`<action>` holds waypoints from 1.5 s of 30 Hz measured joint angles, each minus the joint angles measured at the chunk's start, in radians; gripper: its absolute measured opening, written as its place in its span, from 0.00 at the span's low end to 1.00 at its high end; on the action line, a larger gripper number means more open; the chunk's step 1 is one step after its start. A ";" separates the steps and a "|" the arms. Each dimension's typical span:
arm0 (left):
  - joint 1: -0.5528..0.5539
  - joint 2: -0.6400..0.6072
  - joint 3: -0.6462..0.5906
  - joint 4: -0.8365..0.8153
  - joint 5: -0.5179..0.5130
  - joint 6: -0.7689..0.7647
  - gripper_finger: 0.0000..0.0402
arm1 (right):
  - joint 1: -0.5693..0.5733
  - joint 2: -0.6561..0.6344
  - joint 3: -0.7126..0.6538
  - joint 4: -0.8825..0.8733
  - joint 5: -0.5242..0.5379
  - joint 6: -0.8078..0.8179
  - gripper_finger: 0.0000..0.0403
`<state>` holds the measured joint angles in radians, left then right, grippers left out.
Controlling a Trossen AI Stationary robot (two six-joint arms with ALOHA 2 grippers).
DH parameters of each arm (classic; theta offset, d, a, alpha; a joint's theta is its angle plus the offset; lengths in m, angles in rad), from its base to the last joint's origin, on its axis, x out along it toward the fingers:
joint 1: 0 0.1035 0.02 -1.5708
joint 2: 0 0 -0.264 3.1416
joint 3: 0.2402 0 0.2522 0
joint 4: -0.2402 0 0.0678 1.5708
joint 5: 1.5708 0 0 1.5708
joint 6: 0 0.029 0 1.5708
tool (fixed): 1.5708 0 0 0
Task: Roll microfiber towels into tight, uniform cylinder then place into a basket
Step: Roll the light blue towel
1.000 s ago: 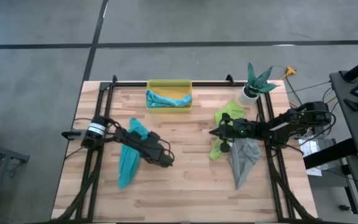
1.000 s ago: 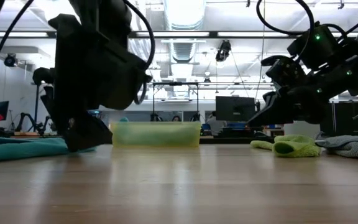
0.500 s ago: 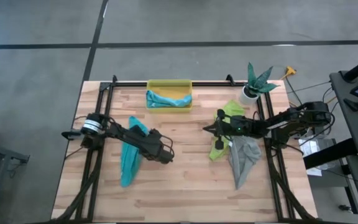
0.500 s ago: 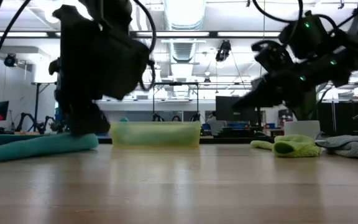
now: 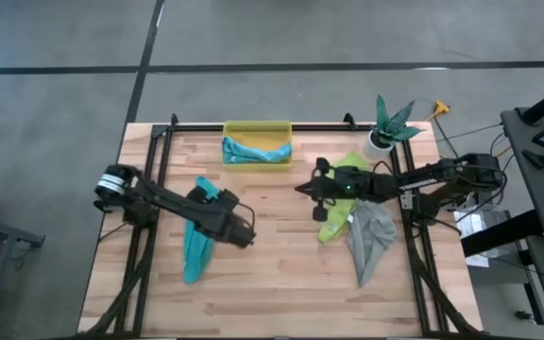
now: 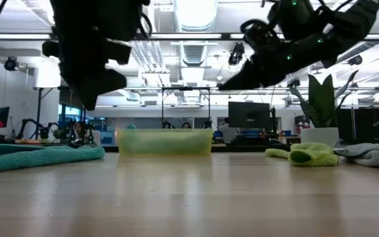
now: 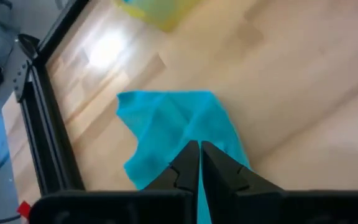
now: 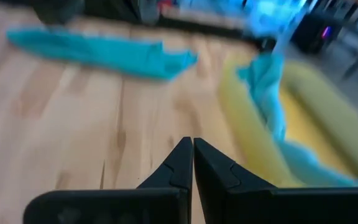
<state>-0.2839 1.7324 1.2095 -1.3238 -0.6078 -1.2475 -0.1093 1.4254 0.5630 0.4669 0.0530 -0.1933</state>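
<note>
Since a second ago the left gripper (image 5: 249, 238) has shut empty and risen above the crumpled teal microfiber cloth towel (image 5: 197, 241), while the closed, empty right gripper (image 5: 300, 189) moved toward the shallow translucent yellow plastic basket (image 5: 256, 127).

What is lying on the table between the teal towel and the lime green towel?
Nothing lies there. In the high view, bare wood separates the teal towel from the lime green towel; both shut grippers hang over it.

Right wrist view is smeared — the yellow basket (image 8: 303, 118) blurs; the left arm covers the teal towel's (image 5: 196, 247) middle — overhead.
</note>
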 joint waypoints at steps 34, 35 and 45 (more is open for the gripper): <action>-0.123 0.000 -0.269 0.197 -0.010 -0.116 0.30 | 0.000 0.000 -0.053 -0.103 0.001 0.003 0.02; -0.113 0.000 -0.270 0.197 0.009 -0.127 0.33 | 0.000 0.000 -0.054 -0.103 0.001 0.003 0.02; -0.109 -0.003 -0.133 0.268 0.140 -0.101 0.51 | 0.000 0.000 -0.057 -0.104 0.001 0.003 0.02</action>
<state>-0.3927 1.7294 1.0765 -1.0558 -0.4679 -1.3488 -0.1093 1.4254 0.5064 0.3630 0.0536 -0.1905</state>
